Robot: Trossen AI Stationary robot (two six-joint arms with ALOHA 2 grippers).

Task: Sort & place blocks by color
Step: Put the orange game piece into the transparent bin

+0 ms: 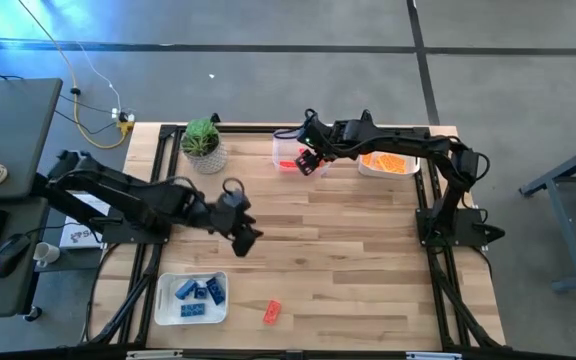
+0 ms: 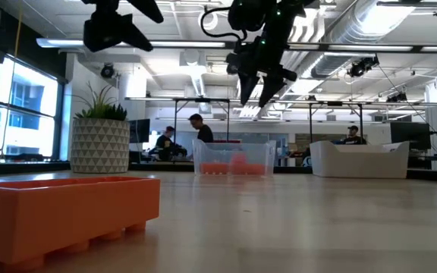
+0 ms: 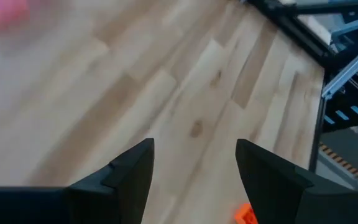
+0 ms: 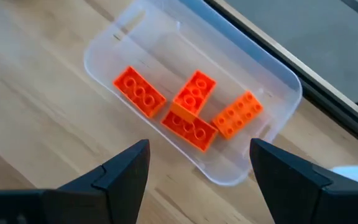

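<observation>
Your right gripper (image 4: 194,171), jaws spread and empty, hangs over a clear plastic tray (image 4: 275,81) holding four studded bricks (image 4: 140,91); your left gripper (image 3: 194,171), jaws spread too, sits over bare wood planks (image 3: 166,81).

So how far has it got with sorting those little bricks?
Mostly done, it seems. Blue bricks sit in the near tray, four red-orange bricks in the clear tray, and orange ones in the far right tray. Nothing is in hand: the right gripper hangs open over the clear tray, the left gripper open over bare table. One red brick is left loose near the front edge.
</observation>
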